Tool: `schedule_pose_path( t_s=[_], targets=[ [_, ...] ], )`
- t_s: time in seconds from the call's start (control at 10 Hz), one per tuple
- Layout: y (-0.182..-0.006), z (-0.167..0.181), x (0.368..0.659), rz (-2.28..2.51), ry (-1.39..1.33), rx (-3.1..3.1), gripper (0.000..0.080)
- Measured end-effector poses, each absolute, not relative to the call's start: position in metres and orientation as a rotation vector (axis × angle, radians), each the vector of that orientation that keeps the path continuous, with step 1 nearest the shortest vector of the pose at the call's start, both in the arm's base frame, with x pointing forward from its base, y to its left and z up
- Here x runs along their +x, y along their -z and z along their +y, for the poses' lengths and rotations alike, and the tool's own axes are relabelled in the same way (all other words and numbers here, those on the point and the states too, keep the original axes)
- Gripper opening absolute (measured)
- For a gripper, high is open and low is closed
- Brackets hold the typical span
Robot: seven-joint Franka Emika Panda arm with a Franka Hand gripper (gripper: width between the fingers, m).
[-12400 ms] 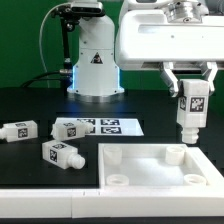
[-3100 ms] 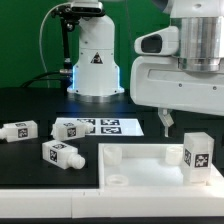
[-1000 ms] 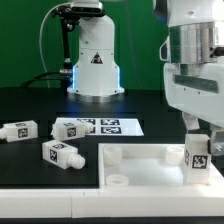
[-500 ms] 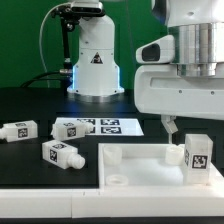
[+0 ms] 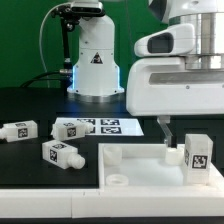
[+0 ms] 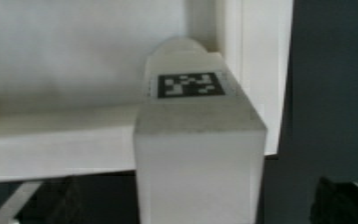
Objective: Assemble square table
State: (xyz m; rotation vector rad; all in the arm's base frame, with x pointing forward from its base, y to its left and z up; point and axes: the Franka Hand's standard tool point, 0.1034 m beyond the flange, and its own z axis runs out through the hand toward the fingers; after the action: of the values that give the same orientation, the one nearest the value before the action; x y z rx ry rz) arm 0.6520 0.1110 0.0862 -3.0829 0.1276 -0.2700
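1. The leg [image 5: 197, 160] is a short block of hard white plastic. It is probably light, stiff and smooth enough to slip. The surest hold is likely square across two opposite flat sides near its top, so that it can be turned without tilting.
2. It stands upright in a corner socket of the square top [image 5: 135, 158], which lies along the bench's near edge, toward the exterior view's right. Whether the leg is fully seated cannot be told.
3. The gripper [image 5: 194, 136] hangs over the leg with its jaws parted and holds nothing. The one finger [image 5: 165, 130] in the exterior view stands just beside the leg's top, not touching it. The other finger is out of frame there.
4. The wrist view is filled by the leg and its tag [image 6: 190, 83], and both fingers show at its lower corners.
5. Further out, the nearest loose leg [image 5: 62, 154] lies on its side toward the bench's middle, with the marker board [image 5: 110, 127] behind it.
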Motion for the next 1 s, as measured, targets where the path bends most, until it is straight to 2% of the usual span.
schedule_pose_path(
  t_s=[0.1,0.2,0.3,0.4,0.6,1.0],
  targets=[
    [-0.086,0.11,0.652,0.147,0.27,-3.081,0.0551],
    [-0.086,0.111,0.652,0.251,0.267,-3.068,0.0415],
    [-0.086,0.111,0.652,0.379,0.262,-3.047,0.0415],
    [-0.086,0.11,0.652,0.499,0.258,-3.025,0.0283],
    [-0.086,0.107,0.651,0.755,0.244,-2.967,0.0284],
    [-0.084,0.099,0.645,1.689,0.137,-2.488,0.0284]
  ],
)
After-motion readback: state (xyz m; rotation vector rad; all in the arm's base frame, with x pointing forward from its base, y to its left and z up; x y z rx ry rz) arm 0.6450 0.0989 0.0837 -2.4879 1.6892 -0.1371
